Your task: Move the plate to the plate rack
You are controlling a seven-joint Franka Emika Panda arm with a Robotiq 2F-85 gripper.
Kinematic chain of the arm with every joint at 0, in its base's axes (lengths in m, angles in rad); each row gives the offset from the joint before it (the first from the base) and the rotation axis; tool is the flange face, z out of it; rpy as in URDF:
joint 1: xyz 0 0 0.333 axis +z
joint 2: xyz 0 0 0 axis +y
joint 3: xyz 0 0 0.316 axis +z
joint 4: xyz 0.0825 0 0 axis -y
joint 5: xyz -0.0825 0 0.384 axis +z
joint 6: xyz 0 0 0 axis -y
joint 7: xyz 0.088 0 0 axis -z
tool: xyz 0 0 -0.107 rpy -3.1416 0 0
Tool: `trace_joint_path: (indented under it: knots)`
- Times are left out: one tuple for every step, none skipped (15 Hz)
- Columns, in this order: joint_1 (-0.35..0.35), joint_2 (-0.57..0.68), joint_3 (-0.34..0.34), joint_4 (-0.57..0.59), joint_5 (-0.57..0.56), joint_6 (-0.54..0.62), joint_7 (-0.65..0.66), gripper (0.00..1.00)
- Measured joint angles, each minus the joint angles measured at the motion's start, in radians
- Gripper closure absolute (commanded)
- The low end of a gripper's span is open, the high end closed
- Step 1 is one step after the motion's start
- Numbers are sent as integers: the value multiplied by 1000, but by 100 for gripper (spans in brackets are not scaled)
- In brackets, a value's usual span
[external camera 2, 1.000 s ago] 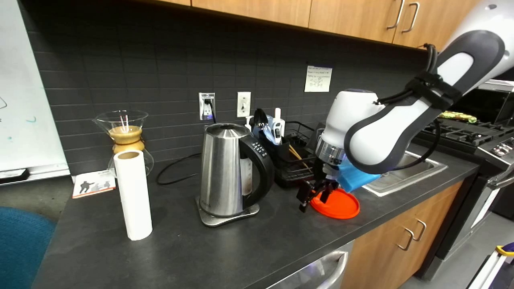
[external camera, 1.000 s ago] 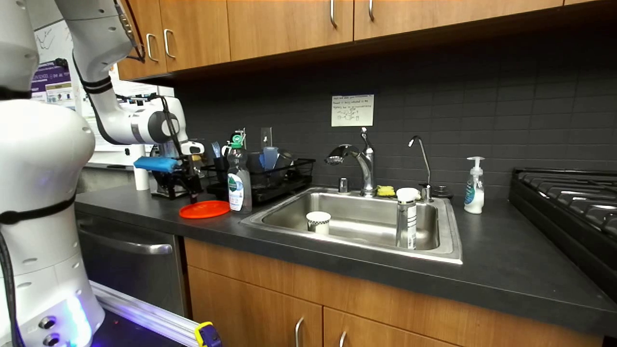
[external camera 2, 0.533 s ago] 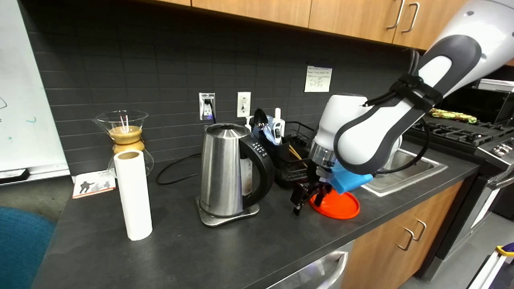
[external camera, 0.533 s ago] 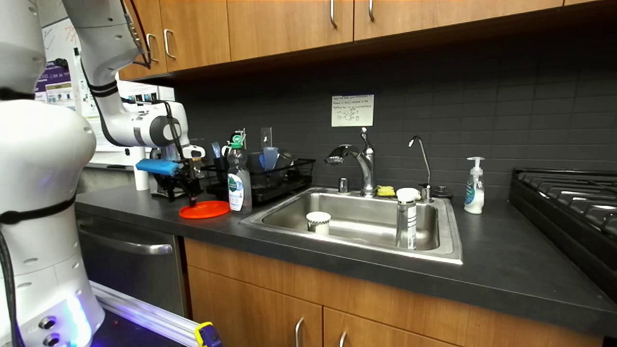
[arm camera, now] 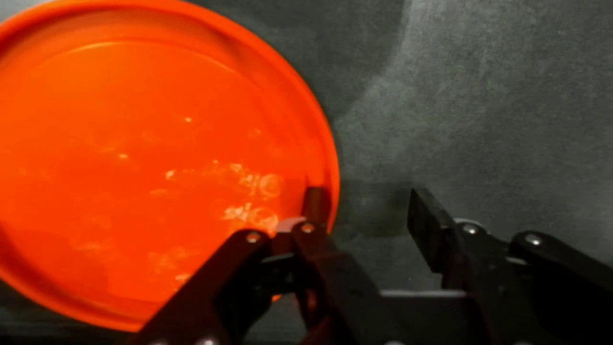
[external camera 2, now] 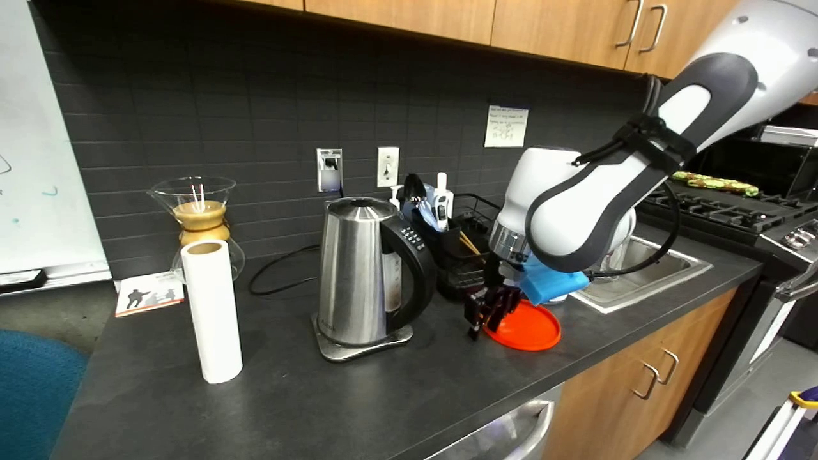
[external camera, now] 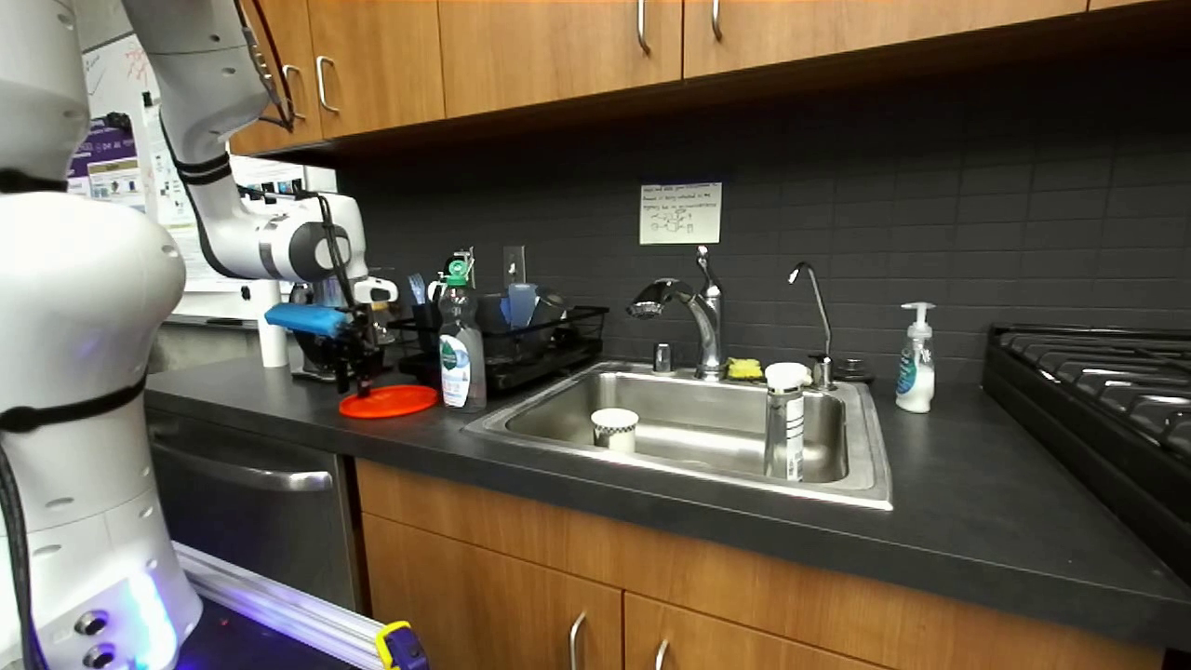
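Note:
The round red-orange plate lies flat on the dark counter and fills the left of the wrist view. In one exterior view the plate lies beside the soap bottle. My gripper points down at the plate's rim, its jaws partly open. One of its fingers stands inside the rim, against or close to it; the opposite one is outside, over bare counter, with a clear gap to the rim. In one exterior view the black wire plate rack stands behind the bottle, holding dishes and utensils.
A dish soap bottle stands between the plate and the sink. The steel kettle is on the counter near the gripper, with a paper roll farther off. Cabinets hang above the counter.
The arm came lower toward the counter and moved toward the kettle. Since half a second ago the jaws have drawn closer together, and the plate has slid slightly toward the kettle.

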Motion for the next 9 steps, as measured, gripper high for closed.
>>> trace_joint_path:
  knots:
    - [0, -1, 0, 0, 10, 0, -2, 90]
    - [0, -2, 0, -1, 19, 1, -3, 99]
    - [1, -3, 0, -2, 30, 1, -5, 100]
    - [3, -3, 2, -3, 41, 2, -5, 100]
    - [4, -3, 3, -5, 54, 3, -7, 100]
    - [7, -4, 5, -5, 69, 5, -8, 99]
    - [11, -5, 7, -7, 78, 6, -9, 99]
    - [17, -9, 8, -11, 83, 7, -9, 99]
    - [22, -15, 9, -19, 83, 8, -7, 99]
